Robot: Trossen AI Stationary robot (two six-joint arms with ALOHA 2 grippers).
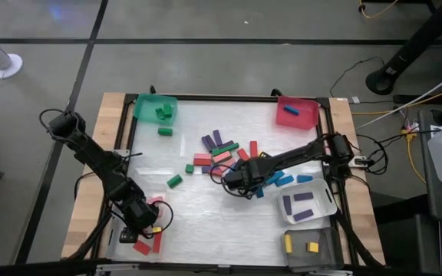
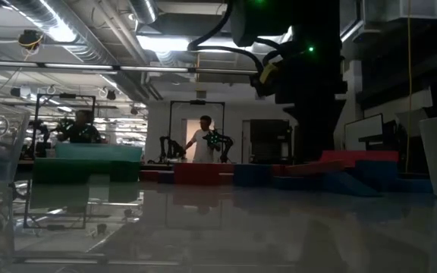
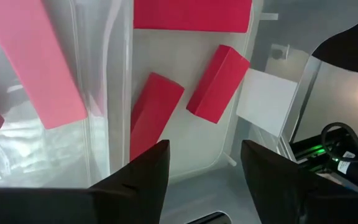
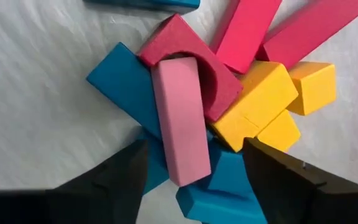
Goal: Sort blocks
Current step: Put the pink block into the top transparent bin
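Pink block (image 4: 180, 121) is lying half-hidden between the spread right gripper (image 4: 194, 171) fingers atop the mid-table pile; the left gripper (image 3: 204, 168) is hanging spread over a clear bin (image 3: 114, 81) holding red blocks (image 3: 219, 84).

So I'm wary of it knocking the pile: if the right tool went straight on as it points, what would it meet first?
Most likely the pink bar, which lies between the open fingers of the right tool, atop the blue block.
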